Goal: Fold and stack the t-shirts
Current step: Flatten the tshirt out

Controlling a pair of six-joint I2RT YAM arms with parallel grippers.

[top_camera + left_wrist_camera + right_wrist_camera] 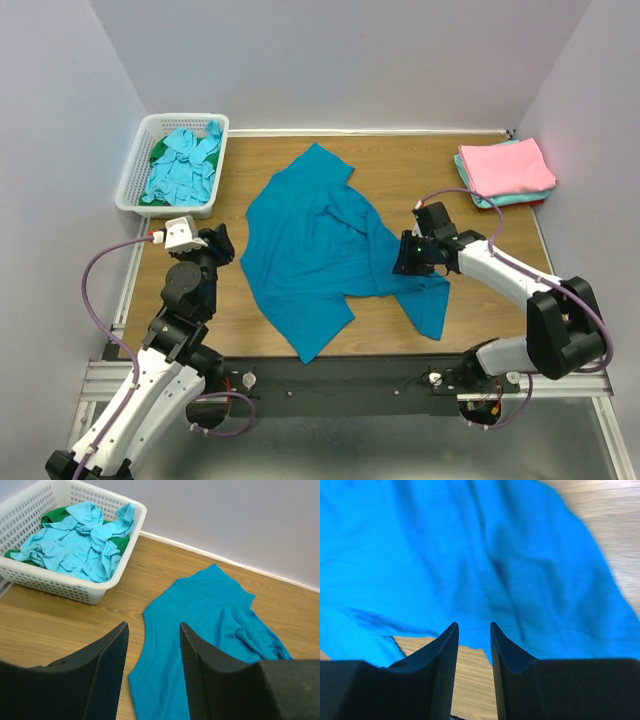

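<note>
A deep teal-blue t-shirt lies rumpled and partly spread in the middle of the wooden table. It also shows in the left wrist view and fills the right wrist view. My left gripper is open and empty, just left of the shirt's left edge; in its own view the gripper has its fingers about half open above that edge. My right gripper hovers over the shirt's right side. In the right wrist view the gripper is open with a narrow gap, and nothing is between the fingers.
A white slotted basket at the back left holds crumpled light aqua shirts over a green one. A folded stack with a pink shirt on top of a pale turquoise one sits at the back right corner.
</note>
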